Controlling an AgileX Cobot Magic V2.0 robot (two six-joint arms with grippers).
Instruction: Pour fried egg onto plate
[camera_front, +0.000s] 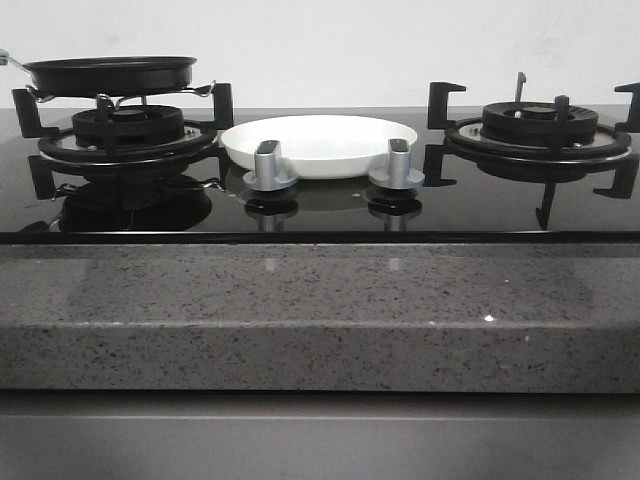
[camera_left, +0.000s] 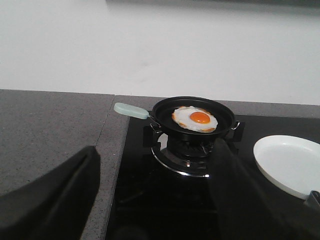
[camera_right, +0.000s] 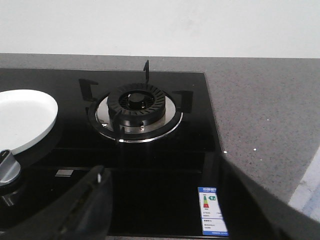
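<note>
The fried egg (camera_left: 195, 119), white with an orange yolk, lies flat in the black frying pan (camera_left: 194, 118), which sits on the left burner. The pan also shows in the front view (camera_front: 110, 73); the egg is hidden there by its wall. The pan's pale green handle (camera_left: 131, 110) points away from the plate. The white plate (camera_front: 320, 143) rests on the glass between the burners and shows in the left wrist view (camera_left: 289, 164) and the right wrist view (camera_right: 22, 119). My left gripper (camera_left: 157, 200) is open and empty, well short of the pan. My right gripper (camera_right: 162, 205) is open and empty near the right burner.
Two silver knobs (camera_front: 269, 166) (camera_front: 396, 165) stand in front of the plate. The right burner (camera_right: 136, 106) with black pan supports is bare. Grey speckled counter (camera_front: 320, 310) runs along the hob's front and both sides. A blue label (camera_right: 212, 210) is on the glass.
</note>
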